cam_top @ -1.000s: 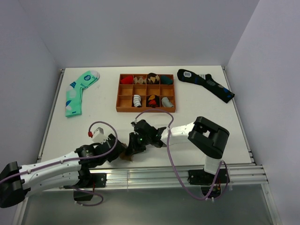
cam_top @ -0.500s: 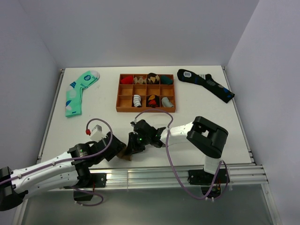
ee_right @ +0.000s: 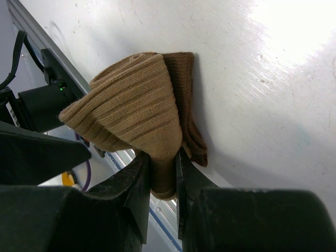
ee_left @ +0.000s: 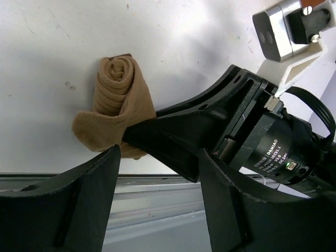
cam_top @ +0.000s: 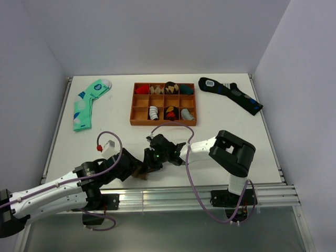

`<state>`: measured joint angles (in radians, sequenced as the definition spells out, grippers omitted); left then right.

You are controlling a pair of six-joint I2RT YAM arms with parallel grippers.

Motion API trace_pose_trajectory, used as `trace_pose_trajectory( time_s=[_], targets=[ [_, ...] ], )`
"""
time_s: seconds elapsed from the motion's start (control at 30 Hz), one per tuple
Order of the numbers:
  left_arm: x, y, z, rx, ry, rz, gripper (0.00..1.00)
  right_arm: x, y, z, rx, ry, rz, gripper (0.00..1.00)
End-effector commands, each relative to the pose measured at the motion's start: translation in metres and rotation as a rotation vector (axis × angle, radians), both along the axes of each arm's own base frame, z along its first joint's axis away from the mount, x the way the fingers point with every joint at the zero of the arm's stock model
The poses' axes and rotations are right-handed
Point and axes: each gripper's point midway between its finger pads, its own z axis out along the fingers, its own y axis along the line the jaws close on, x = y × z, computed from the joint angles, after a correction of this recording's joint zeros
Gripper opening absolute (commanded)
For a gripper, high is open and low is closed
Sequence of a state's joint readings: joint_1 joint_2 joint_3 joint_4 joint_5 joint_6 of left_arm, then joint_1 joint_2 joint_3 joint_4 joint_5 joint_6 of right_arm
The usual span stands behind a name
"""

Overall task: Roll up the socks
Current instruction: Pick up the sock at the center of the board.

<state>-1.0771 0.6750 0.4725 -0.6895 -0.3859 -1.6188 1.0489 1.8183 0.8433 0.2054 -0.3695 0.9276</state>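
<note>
The tan-brown socks [ee_right: 131, 107] are a rolled bundle lying at the table's near edge, seen small in the top view as the socks [cam_top: 140, 172]. My right gripper [ee_right: 163, 164] is shut on the bundle's loose end, with fabric pinched between both fingers. In the left wrist view the roll's spiral end of the socks [ee_left: 118, 89] faces up, and the right gripper's fingers [ee_left: 178, 131] clamp its lower part. My left gripper [ee_left: 157, 157] stands open just near of the socks, holding nothing, its fingers either side of the right gripper's finger. In the top view both grippers meet, left gripper [cam_top: 133, 167], right gripper [cam_top: 148, 165].
A wooden tray [cam_top: 163, 124] with rolled socks in several compartments sits mid-table. A mint-green dotted sock [cam_top: 84, 107] lies at the far left, a dark navy sock [cam_top: 231, 94] at the far right. The aluminium rail [cam_top: 173, 195] runs right below the bundle.
The left arm has shifted a little to the left, its gripper staying open beside the bundle. The right gripper and the socks have not moved.
</note>
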Motion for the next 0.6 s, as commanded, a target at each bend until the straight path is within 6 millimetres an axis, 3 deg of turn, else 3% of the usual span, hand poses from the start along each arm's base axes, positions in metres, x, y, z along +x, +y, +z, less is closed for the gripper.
trace_pose_trajectory(
  time_s=[0.0,0.17,0.57],
  targets=[
    [-0.001,-0.011,-0.004,-0.036,0.015,-0.019,0.67,-0.018,-0.086,-0.093,-0.415,0.053,-0.046,0.0],
    [0.002,-0.019,-0.017,-0.059,0.03,0.001,0.67,-0.02,-0.088,-0.096,-0.417,0.059,-0.047,0.0],
    [0.007,0.005,-0.036,0.061,0.034,0.081,0.66,-0.021,-0.087,-0.099,-0.418,0.066,-0.034,0.0]
  ],
)
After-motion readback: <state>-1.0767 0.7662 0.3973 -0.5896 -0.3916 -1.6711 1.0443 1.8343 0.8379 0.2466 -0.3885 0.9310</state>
